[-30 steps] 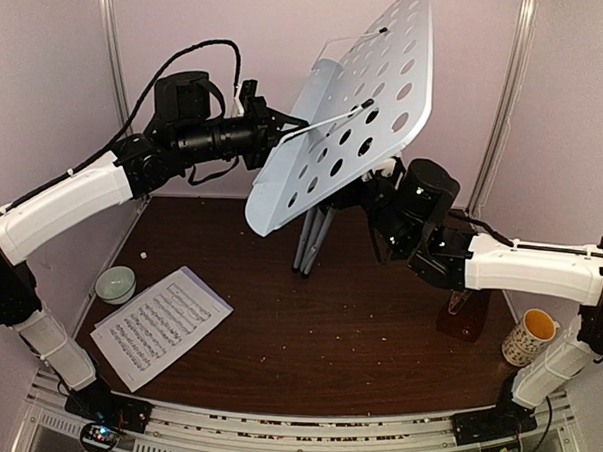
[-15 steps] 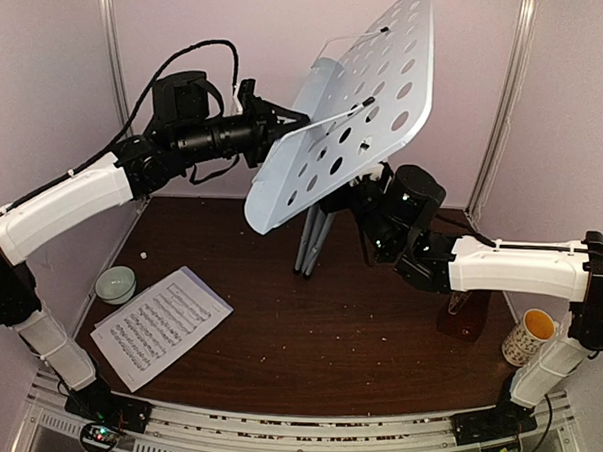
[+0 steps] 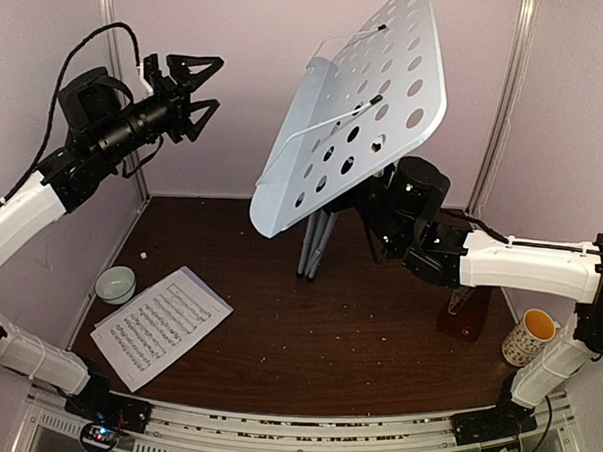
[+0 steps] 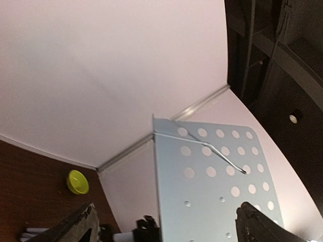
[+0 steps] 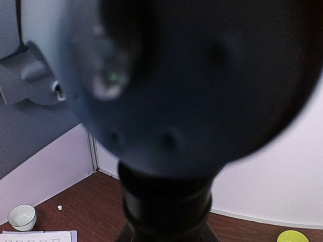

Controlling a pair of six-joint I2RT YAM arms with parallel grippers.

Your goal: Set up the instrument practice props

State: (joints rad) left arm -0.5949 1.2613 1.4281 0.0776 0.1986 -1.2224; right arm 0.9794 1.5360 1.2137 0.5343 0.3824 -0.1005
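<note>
The white perforated music-stand desk (image 3: pixel 356 128) stands tilted on its silver tripod (image 3: pixel 316 242) at the back middle. My left gripper (image 3: pixel 216 82) hangs open high at the back left, well clear of the desk's left edge. In the left wrist view the desk (image 4: pixel 212 186) lies beyond the spread fingertips (image 4: pixel 83 227). My right arm (image 3: pixel 412 206) reaches under the desk's back. Its gripper (image 5: pixel 166 222) is closed around the stand's dark neck (image 5: pixel 166 196), which fills that view. One sheet-music page (image 3: pixel 160 325) lies at the front left. The metronome (image 3: pixel 465 313) stands partly hidden behind the right forearm.
A pale bowl (image 3: pixel 116 283) sits by the left wall next to the page. A patterned mug (image 3: pixel 530 336) with a yellow inside stands at the right edge. A yellow-green bowl (image 4: pixel 77 182) shows near the wall. Crumbs dot the brown tabletop (image 3: pixel 307 336).
My left gripper has opened, let go of the desk's left edge and swung away up and left. The desk has shifted slightly to the right, with the right arm still under it.
</note>
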